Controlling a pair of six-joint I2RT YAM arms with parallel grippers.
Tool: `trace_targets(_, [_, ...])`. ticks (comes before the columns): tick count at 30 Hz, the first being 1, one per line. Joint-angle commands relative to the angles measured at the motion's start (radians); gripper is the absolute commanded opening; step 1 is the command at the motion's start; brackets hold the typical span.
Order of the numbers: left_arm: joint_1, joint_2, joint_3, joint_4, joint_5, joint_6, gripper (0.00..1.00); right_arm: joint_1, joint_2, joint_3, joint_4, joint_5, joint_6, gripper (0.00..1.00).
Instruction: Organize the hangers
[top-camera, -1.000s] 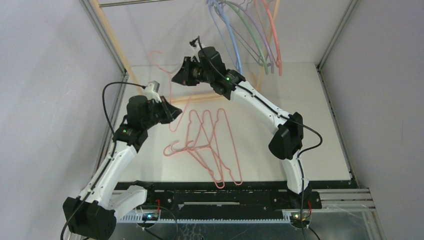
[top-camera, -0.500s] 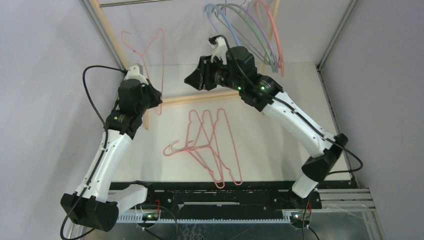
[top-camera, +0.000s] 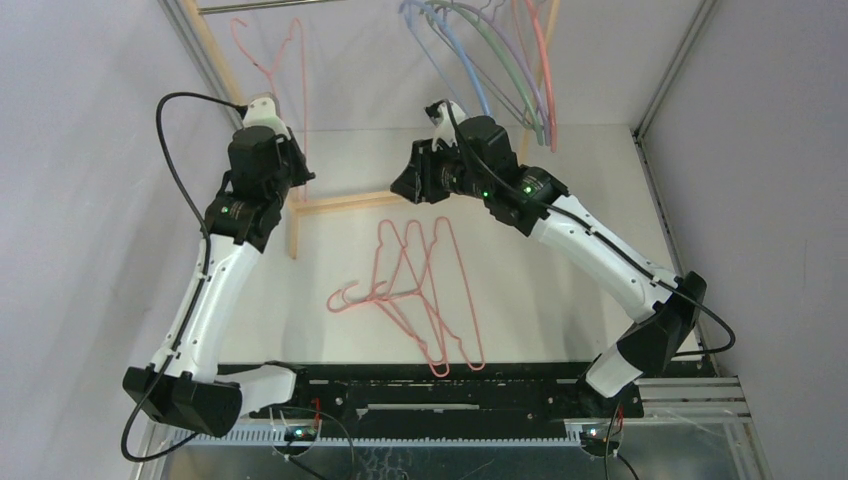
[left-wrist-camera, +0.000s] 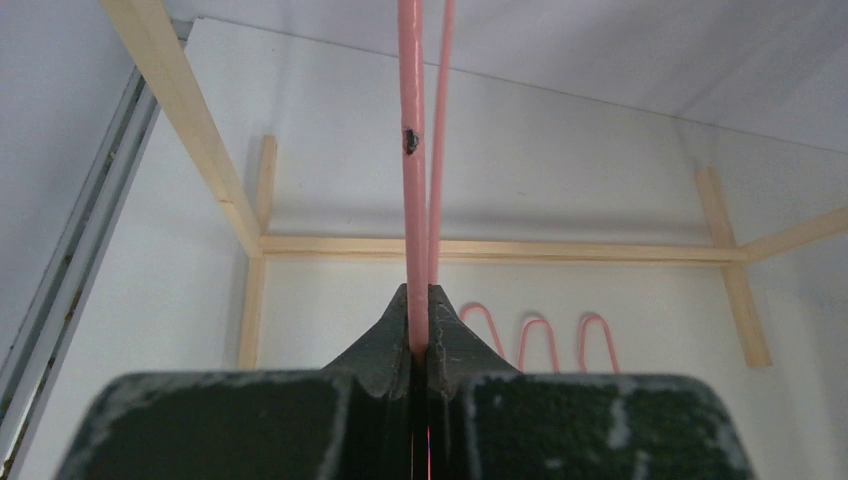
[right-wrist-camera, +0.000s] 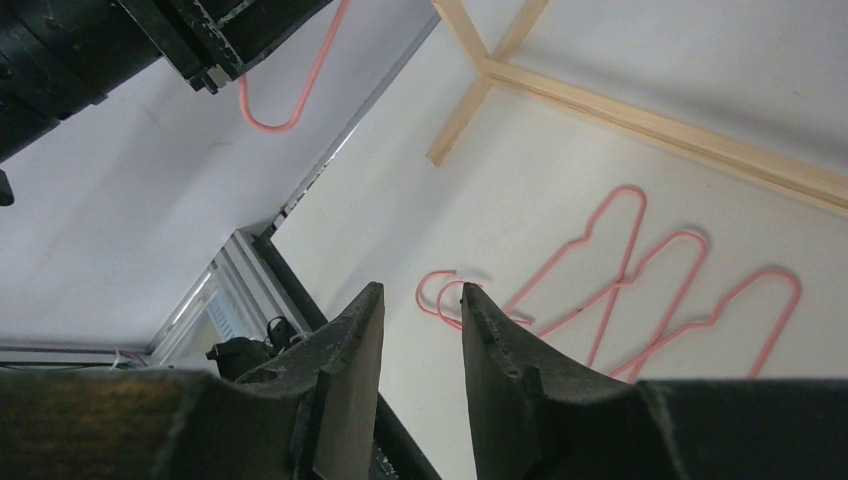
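Three hangers (top-camera: 400, 290) on table (top-camera: 560, 250) | one hanger (left-wrist-camera: 411, 250) clamped in left fingers (left-wrist-camera: 385, 340) | right fingers (right-wrist-camera: 350, 360) apart

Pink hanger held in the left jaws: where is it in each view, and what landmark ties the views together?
Top external: hanger at upper left, raised before the back wall.
Left wrist: centre, two pink wires running from the middle to the top edge.
Right wrist: top left corner, a pink loop.
Shared landmark: the rack's wooden bar on the table.
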Motion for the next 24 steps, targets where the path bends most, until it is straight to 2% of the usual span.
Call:
trace_targets(1, [-0.006, -0.005, 0.063, 0.024, -0.048, 0.048, 0.00, -0.017, -0.032, 0.006, 0.045, -0.009, -0.024, 0.41])
trace_targets(15, [-0.004, 0.065, 0.140, 0.061, -0.075, 0.081, 0.00, -0.048, -0.010, 0.001, 0.050, -0.034, -0.011, 0.40])
trace_targets(24, [0.025, 0.147, 0.188, 0.051, -0.038, 0.037, 0.00, -0.072, -0.011, -0.010, 0.045, -0.042, -0.009, 0.39])
